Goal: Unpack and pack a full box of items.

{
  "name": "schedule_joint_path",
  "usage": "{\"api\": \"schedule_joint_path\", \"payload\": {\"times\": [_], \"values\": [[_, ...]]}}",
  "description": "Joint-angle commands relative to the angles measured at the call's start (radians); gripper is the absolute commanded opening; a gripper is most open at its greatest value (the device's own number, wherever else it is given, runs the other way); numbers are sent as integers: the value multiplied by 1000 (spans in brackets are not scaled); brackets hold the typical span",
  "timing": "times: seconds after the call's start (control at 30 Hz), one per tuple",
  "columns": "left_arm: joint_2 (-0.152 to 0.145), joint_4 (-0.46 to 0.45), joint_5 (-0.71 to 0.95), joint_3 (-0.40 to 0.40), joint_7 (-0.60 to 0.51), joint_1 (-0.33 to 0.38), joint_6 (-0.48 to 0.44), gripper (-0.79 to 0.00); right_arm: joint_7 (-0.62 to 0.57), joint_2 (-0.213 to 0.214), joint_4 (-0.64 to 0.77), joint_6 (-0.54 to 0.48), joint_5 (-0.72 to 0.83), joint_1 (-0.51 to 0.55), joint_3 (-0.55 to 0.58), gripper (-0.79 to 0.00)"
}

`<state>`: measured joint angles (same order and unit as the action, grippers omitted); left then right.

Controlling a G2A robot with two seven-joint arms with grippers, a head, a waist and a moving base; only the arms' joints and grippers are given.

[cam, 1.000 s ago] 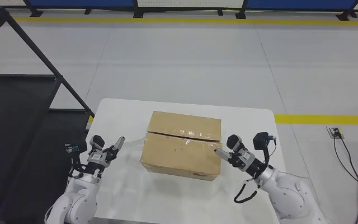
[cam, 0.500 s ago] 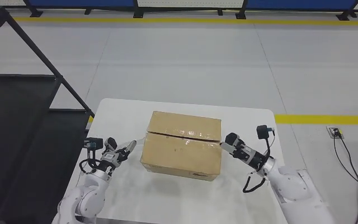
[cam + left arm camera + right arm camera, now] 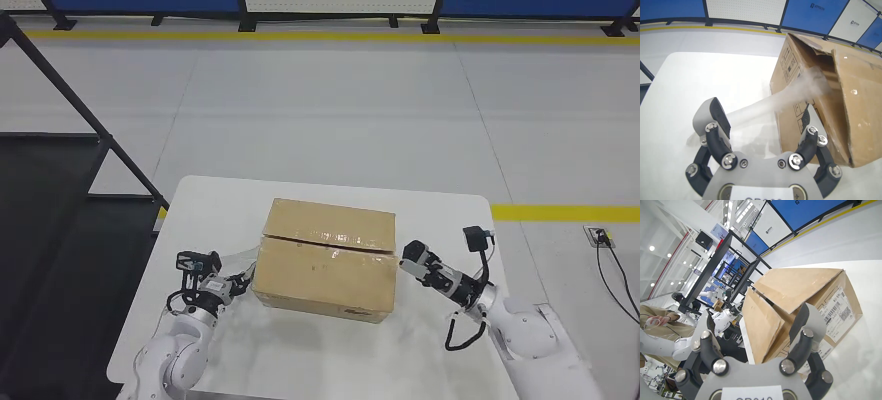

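We are at the very start of the job. The box (image 3: 325,258) sits in the middle of the table (image 3: 440,215) with both top flaps (image 3: 783,294) down; they gape a little along the seam, and nothing has been taken out. A strip of clear tape (image 3: 772,102) hangs loose from the end of the box. It runs between the jaws of our left gripper (image 3: 240,283), which is spread wide just beside that end. Our right gripper (image 3: 408,258) is also wide open and empty, close at the opposite end. We judge that everything remains: freeing the tape, lifting the flaps, emptying the box, then packing it again.
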<state>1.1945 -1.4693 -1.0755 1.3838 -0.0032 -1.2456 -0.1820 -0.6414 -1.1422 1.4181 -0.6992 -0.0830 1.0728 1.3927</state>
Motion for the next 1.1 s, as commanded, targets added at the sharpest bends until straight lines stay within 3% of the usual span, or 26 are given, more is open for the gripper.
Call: {"api": "schedule_joint_path", "payload": {"times": [0.0, 0.67, 0.9, 1.07], "values": [[0, -3, -1, 1, 6, -3, -8, 0, -6, 1, -3, 2, 1, -3, -2, 0], [-1, -54, 17, 39, 46, -59, -21, 0, -95, 6, -43, -21, 94, -52, -72, 0], [0, -102, 76, 75, 80, -90, -12, 0, -214, 17, -51, -123, 278, -49, -73, 0], [-4, -169, 152, 111, 62, -124, -82, 0, -324, 38, 0, -155, 343, -25, -72, 0]]}}
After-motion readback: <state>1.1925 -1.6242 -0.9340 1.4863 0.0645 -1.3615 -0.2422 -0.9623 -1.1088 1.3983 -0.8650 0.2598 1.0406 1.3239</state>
